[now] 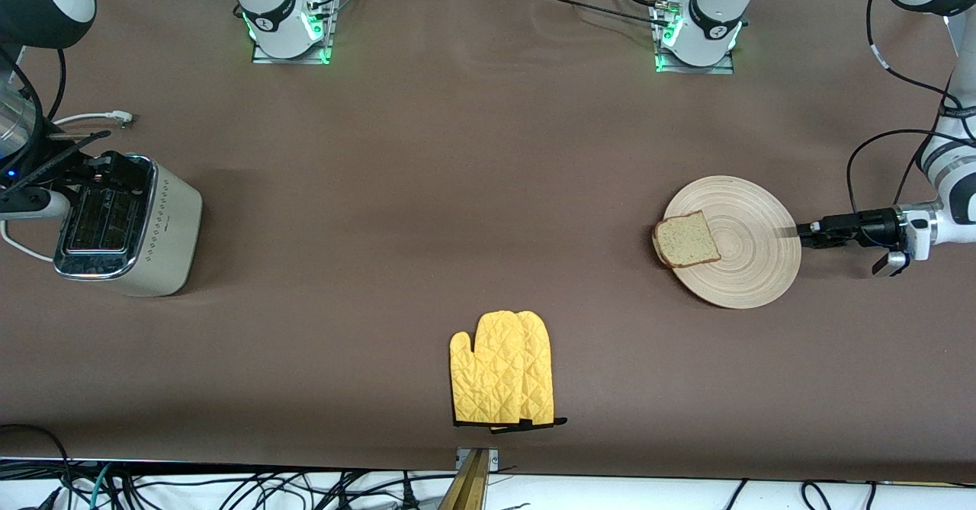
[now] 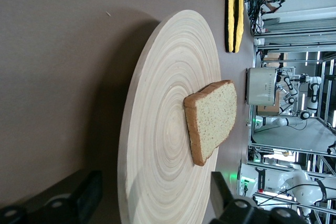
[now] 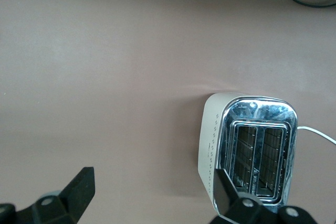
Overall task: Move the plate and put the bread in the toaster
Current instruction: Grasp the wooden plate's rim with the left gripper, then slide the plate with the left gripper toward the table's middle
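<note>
Now bread (image 1: 686, 240) on plate (image 1: 751, 255)

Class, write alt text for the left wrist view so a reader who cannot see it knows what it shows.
A bread slice lies on a round wooden plate, its edge overhanging the rim. The left end effector straddles the plate's near rim with fingers open. Farther off lie yellow oven mitts and the toaster.

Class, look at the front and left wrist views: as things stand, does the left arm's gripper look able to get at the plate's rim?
Probably yes. The left gripper sits level with the plate at its rim toward the left arm's end, fingers open on either side of it. The bread lies at the plate's other edge, leaving the way free.
</note>
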Tool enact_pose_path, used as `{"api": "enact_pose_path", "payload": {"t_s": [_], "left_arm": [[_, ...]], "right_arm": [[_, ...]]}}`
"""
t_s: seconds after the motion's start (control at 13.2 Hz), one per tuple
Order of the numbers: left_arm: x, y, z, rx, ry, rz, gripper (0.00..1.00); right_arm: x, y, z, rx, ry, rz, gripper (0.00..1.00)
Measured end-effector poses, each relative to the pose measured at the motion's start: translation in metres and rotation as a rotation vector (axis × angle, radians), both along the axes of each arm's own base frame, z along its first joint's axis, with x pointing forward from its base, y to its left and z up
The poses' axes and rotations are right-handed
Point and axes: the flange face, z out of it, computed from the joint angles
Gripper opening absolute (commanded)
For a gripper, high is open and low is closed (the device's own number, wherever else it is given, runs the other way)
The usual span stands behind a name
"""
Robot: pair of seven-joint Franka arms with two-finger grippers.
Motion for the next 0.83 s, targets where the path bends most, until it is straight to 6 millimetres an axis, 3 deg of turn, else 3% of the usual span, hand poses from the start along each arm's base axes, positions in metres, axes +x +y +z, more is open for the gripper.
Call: {"api": "enact_pose_path", "payload": {"t_s": [0.08, 0.83], "left_arm": [[0.0017, -0.0038, -0.0010, 0.005, 0.002, -0.010, 0.00], [0.0013, -0.0068, -0.0060, 0.030, 0.023, -0.032, 0.00]], "right_arm": [[0.0000, 0.0000, 0.0000, 0.000, 0.000, 0.000, 1.00], [0.0001, 0.0000, -0.0003, 0.000, 0.001, 0.000, 1.00]]}}
